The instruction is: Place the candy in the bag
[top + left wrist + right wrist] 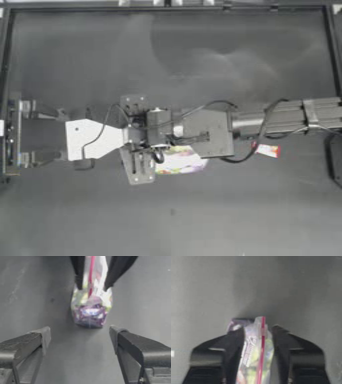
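While the right gripper (257, 333) straddles the bag (179, 161) at its seal strip at mid-table, the left gripper (80, 338) hovers nearby, jaws spread and empty, seemingly readying the mouth-opening step; the candy (268, 150) waits, apart, on the table (171, 215)

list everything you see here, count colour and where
bag: one, clear with a pink-red seal strip and yellow, green and pink contents, mid-table
candy: one, red-orange with a white middle, on the table to the right of the bag, apart from it
table: one, dark
left gripper: one, dark, fingers open, facing the bag without touching it
right gripper: one, dark, fingers parted around the bag's seal end
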